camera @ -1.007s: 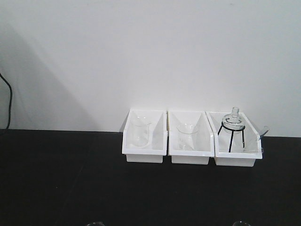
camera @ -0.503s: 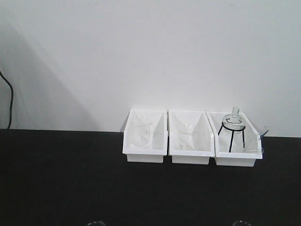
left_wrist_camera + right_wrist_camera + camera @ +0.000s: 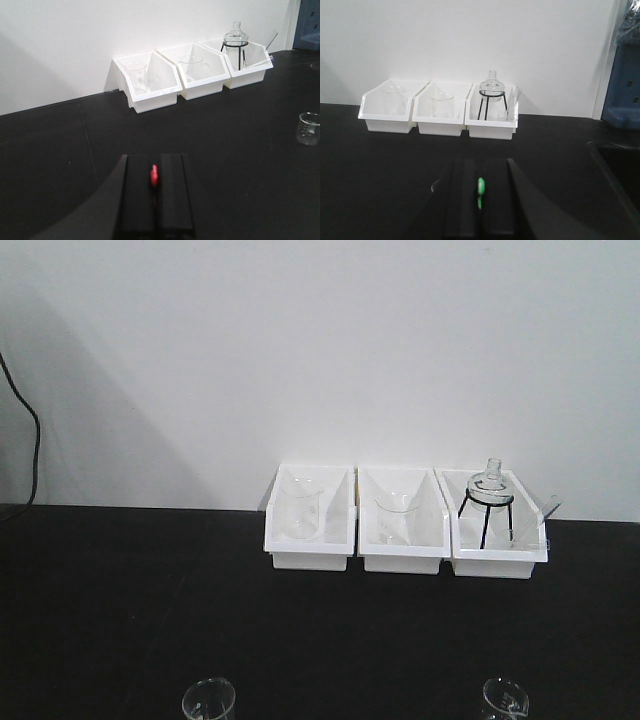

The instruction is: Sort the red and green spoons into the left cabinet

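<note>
The left fingers (image 3: 148,164), black and flat, pinch the glossy bright red plastic spoon (image 3: 154,176); only a small part of it shows in the seam between them. The right fingers (image 3: 471,169) pinch the glossy bright green plastic spoon (image 3: 480,185) the same way. Both are over the black tabletop (image 3: 120,620), well apart from 3 white plastic bins (image 3: 405,562) in a row against the white wall (image 3: 320,360). 2 small clear glass beakers (image 3: 208,702) stand on the near tabletop.
</note>
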You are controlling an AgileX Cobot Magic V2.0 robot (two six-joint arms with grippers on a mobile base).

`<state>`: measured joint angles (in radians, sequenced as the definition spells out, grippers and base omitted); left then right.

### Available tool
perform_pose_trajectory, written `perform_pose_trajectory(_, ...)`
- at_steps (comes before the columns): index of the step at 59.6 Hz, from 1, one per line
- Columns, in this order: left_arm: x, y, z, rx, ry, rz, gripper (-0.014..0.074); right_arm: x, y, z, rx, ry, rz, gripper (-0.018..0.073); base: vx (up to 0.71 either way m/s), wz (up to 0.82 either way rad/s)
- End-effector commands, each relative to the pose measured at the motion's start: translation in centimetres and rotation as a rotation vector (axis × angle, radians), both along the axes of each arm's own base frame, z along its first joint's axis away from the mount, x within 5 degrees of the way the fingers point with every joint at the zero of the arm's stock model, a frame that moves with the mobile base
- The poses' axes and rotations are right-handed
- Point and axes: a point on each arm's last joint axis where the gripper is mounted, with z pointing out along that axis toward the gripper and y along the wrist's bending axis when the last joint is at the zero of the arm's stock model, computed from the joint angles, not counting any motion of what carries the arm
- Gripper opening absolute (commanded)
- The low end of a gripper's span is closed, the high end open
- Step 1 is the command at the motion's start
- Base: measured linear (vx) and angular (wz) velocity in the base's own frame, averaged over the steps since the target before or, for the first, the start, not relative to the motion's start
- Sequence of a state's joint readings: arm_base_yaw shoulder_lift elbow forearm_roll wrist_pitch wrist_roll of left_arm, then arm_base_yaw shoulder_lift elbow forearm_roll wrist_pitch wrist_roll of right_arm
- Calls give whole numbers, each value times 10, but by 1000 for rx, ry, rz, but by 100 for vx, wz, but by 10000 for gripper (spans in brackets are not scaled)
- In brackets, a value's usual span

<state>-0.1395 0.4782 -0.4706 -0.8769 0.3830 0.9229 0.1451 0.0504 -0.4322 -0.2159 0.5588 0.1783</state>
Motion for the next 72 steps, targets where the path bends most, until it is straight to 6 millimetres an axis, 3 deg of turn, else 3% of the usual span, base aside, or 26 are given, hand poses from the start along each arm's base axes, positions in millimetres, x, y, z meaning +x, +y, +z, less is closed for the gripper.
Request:
perform_pose_trajectory(1, 1, 3, 13, -51, -51, 38, 0, -1, 0, 15, -12, -90, 6, -4, -17, 4)
perform_pose_trajectory(31, 1, 3, 13, -52, -52, 40, 0, -1, 1, 16, -11, -91, 6, -4, -26, 17)
perform_pose_trajectory(72, 1, 3, 13, -52, -52, 40, 0, -1, 1, 16, -11, -91, 6, -4, -22, 56)
